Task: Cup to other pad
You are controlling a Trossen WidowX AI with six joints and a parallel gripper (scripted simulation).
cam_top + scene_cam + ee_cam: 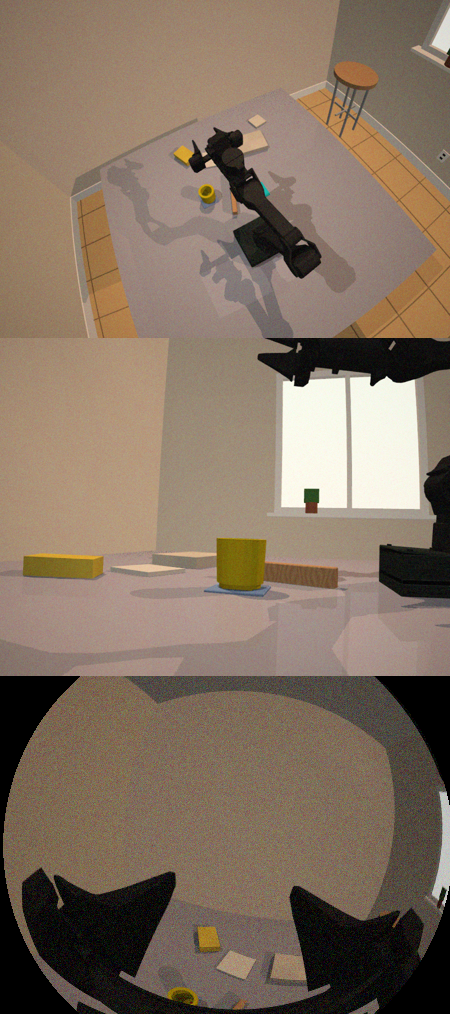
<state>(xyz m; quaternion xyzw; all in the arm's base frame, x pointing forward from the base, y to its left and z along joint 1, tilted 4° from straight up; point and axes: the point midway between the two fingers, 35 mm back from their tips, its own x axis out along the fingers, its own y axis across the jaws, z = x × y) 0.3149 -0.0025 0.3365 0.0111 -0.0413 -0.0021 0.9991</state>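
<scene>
The yellow cup (206,194) (241,563) (183,996) stands upright on a thin blue pad (208,205) (234,591). Marbles cannot be made out inside its dark mouth. A thin pale square pad (210,164) (147,569) (236,965) lies farther back, partly under the arm in the top view. Another small pale square (257,120) lies near the table's back edge. Which one is the other pad is not clear. My gripper (204,134) (261,347) (234,886) is open and empty, high above the table, pointing towards the back wall, away from the cup.
A yellow block (183,154) (61,566) (208,939) and a thick pale block (255,141) (189,559) (288,967) lie beside the pale pad. A wooden bar (234,203) (301,574) lies right of the cup. A teal piece (265,190) shows partly behind the arm.
</scene>
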